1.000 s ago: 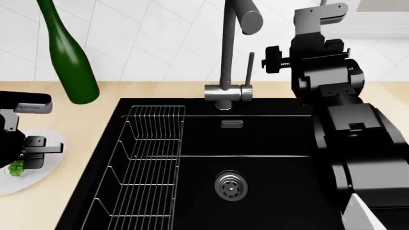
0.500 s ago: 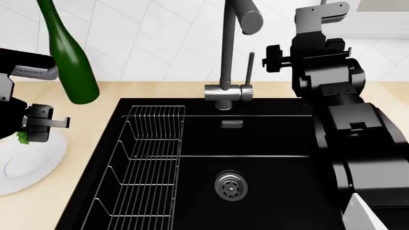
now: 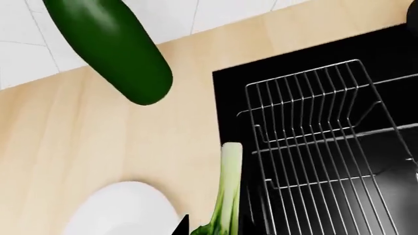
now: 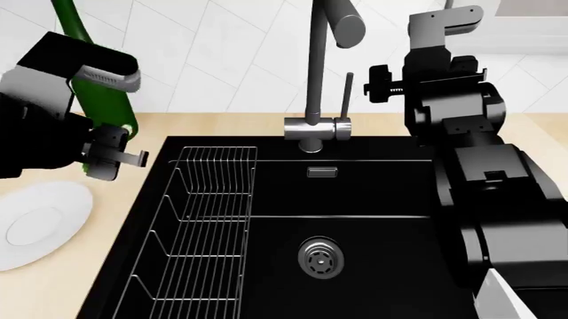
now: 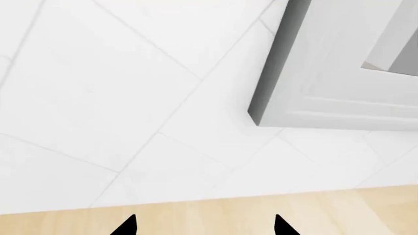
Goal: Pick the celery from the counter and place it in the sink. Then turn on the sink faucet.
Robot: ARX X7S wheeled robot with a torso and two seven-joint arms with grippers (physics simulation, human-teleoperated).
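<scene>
Above the bench (image 4: 204,126), just left of the sink's (image 4: 373,199) rim, the left end effector (image 4: 111,161) now hangs clenched on the celery (image 3: 225,196), which the left wrist view shows as a pale stem pointing away from the camera with its leafy end nearest the lens. A second ago that end effector was low over the white plate (image 4: 40,222) with the green leaves showing beside it; half a second ago it had risen clear of the plate; now it has travelled up and toward the basin, and the plate lies bare. In the head view the stalk itself is hidden behind the end effector. The celery is therefore lifted and in transit, lying over the edge where bench meets sink, close to the wire rack (image 4: 199,226), with the dark green bottle (image 4: 98,100) standing just behind the arm. The pick looks done; the placing appears to be under way, and the carry probably needs to pass beyond the rack toward the open basin around the drain (image 4: 320,258). The right end effector (image 5: 202,227) is held high near the sink faucet (image 4: 312,86), facing the tiled wall, its tips spread apart and holding nothing. The faucet lever (image 4: 348,93) looks untouched, so that step remains.
</scene>
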